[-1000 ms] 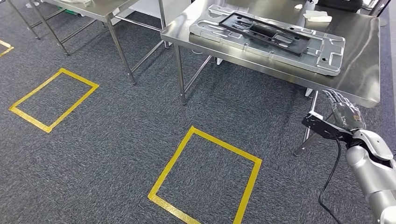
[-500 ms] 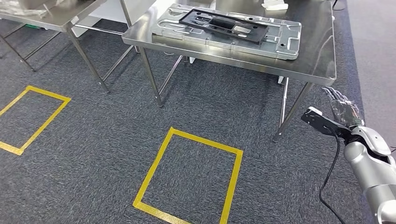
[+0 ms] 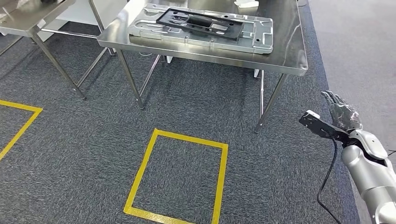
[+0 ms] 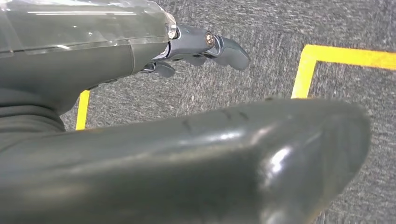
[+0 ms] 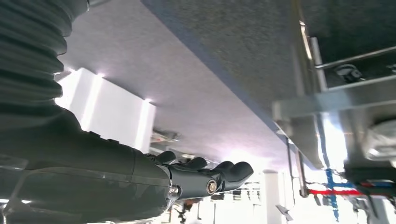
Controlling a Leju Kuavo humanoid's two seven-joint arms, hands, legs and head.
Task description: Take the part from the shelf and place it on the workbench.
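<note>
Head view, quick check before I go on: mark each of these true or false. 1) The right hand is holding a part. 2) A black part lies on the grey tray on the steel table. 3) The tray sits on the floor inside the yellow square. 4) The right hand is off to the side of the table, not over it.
1) False. The right hand holds nothing; its fingers are spread.
2) True. The black part lies on the grey tray on the steel table.
3) False. The tray is on the table; the yellow square on the carpet has nothing in it.
4) True. It hangs beside the table's right end, over the floor.
</note>
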